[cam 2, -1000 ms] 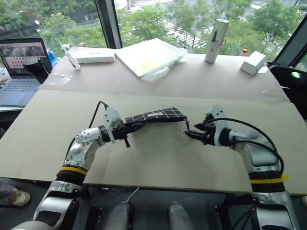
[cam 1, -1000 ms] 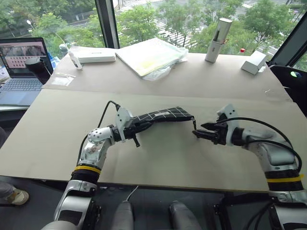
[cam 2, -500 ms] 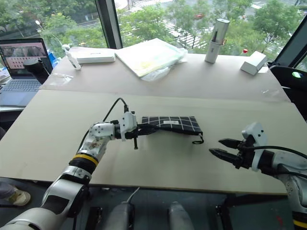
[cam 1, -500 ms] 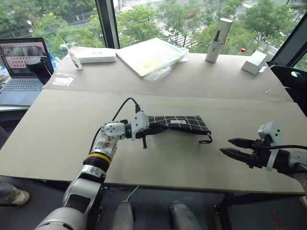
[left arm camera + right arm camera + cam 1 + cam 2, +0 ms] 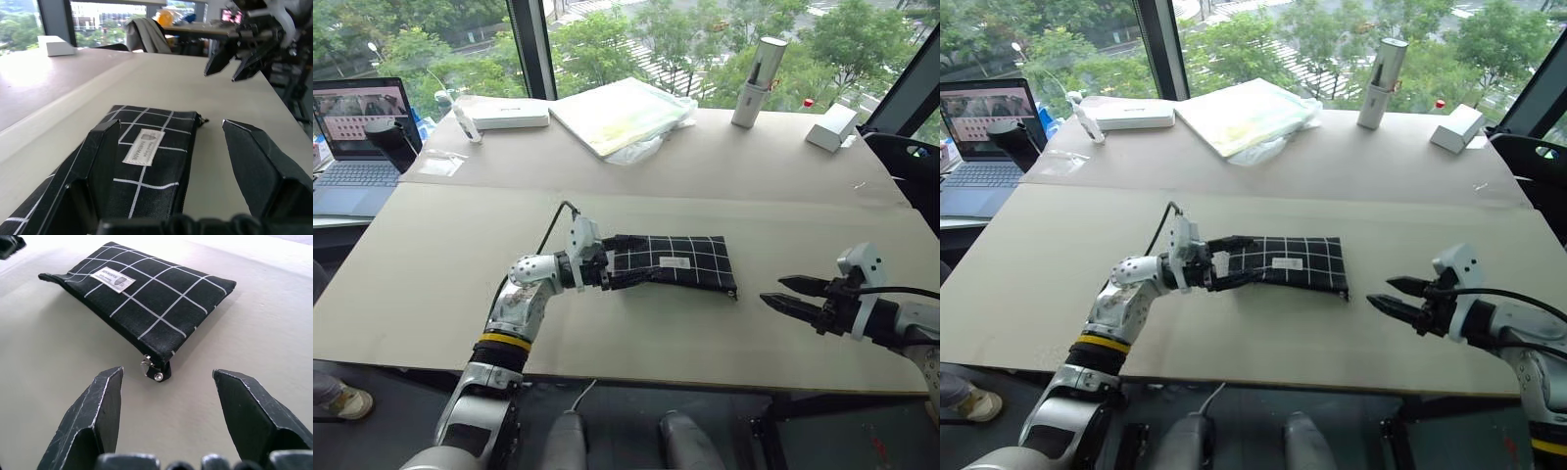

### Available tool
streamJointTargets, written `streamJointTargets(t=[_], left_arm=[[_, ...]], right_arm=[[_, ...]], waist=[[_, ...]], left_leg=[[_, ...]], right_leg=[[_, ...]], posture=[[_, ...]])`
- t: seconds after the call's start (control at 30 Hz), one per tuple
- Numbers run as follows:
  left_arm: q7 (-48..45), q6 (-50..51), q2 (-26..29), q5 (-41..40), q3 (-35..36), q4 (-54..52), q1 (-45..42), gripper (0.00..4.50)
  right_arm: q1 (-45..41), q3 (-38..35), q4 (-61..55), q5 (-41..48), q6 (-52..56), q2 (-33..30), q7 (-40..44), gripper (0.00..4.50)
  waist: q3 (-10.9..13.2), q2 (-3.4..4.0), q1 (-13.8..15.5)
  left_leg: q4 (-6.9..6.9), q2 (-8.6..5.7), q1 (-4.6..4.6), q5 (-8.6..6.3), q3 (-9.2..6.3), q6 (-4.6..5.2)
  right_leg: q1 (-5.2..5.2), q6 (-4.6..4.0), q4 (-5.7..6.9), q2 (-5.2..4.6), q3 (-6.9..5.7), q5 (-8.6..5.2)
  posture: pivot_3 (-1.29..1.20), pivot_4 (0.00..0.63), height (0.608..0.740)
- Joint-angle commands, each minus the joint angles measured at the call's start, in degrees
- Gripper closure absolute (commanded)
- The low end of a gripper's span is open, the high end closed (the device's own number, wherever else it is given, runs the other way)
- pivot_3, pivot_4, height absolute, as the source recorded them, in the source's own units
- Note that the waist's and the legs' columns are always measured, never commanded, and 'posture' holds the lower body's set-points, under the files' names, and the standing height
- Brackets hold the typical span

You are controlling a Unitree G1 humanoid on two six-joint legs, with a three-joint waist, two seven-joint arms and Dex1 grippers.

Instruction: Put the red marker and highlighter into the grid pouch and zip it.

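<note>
Two tools flank the grid pouch (image 5: pixel 671 262), which lies flat on the tabletop (image 5: pixel 431 264) with its white label (image 5: pixel 674 261) facing up. The left tool (image 5: pixel 166 147) stands with its fingers spread apart at the pouch's left end: one finger (image 5: pixel 100 147) lies over the fabric there, the other (image 5: pixel 254 156) hangs clear over bare tabletop, so nothing is clamped. The right tool (image 5: pixel 781 293) is also spread wide, well apart from the pouch's right end, holding nothing.

In the right wrist view the zipper pull (image 5: pixel 155 371) sits at the pouch's near corner, and the edge looks closed as far as it shows; the far part of that edge is hard to make out. Whatever is inside the pouch is hidden by the fabric.

At the far edge of the tabletop stand a silver cylinder (image 5: pixel 758 69), a white box (image 5: pixel 831 127) and a plastic-wrapped pad (image 5: pixel 622 114); a laptop (image 5: pixel 357 137) is cut off at the left.
</note>
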Motion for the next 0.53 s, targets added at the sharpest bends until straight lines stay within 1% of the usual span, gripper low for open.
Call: streamJointTargets(t=[0.03,0.1,0.2,0.37,0.47,0.53], left_arm=[[7.08,10.01,2.38,-4.86,5.70,-8.77,2.33,0.86],[9.64,15.53,4.61,-7.71,9.09,-12.53,5.05,0.86],[11.76,20.11,7.77,-10.37,12.64,-17.10,9.63,0.86],[15.43,21.17,9.99,-11.90,18.82,-19.34,15.48,0.86],[17.05,20.91,10.15,-12.30,20.73,-19.59,17.78,0.86],[17.11,19.84,10.16,-11.65,20.60,-19.02,18.89,0.86]], right_arm=[[-2.54,-0.62,2.42,-0.18,-2.29,-0.87,0.09,1.23],[-4.37,-1.13,5.25,0.26,-2.81,-0.43,-0.15,1.23],[-6.61,-1.04,9.23,-0.34,-4.41,-0.11,-0.52,1.23],[-9.15,-0.52,14.41,-1.05,-6.21,0.32,-1.01,1.23],[-10.42,-0.06,17.71,-1.77,-7.49,0.90,-1.39,1.23],[-11.63,0.90,20.25,-3.12,-9.04,1.96,-2.65,1.23]], waist=[[0.00,0.00,-0.14],[0.00,0.00,-0.27],[0.00,0.01,-0.40],[0.01,0.02,0.01],[0.01,0.02,-0.01],[0.01,0.02,-0.03]], left_leg=[[0.00,0.00,0.00,0.00,-0.01,0.00],[0.00,0.00,0.00,0.00,-0.01,0.00],[0.00,0.00,0.01,0.00,-0.01,0.00],[0.02,-0.02,0.02,0.00,-0.01,-0.01],[0.02,-0.03,0.02,0.00,-0.01,-0.01],[0.02,-0.03,0.02,0.00,-0.01,-0.01]], right_leg=[[0.00,0.00,0.00,0.00,0.00,0.00],[0.00,0.00,-0.01,-0.01,0.00,0.00],[0.00,0.00,-0.01,-0.01,-0.01,0.00],[0.03,0.00,-0.04,-0.07,-0.06,0.00],[0.03,0.00,-0.03,-0.07,-0.06,0.00],[0.02,-0.01,-0.04,-0.07,-0.07,0.00]], posture=[[0.00,0.150,0.739],[0.00,0.150,0.739],[0.00,0.150,0.739],[0.00,0.150,0.739],[0.00,0.150,0.739],[0.00,0.150,0.739]])
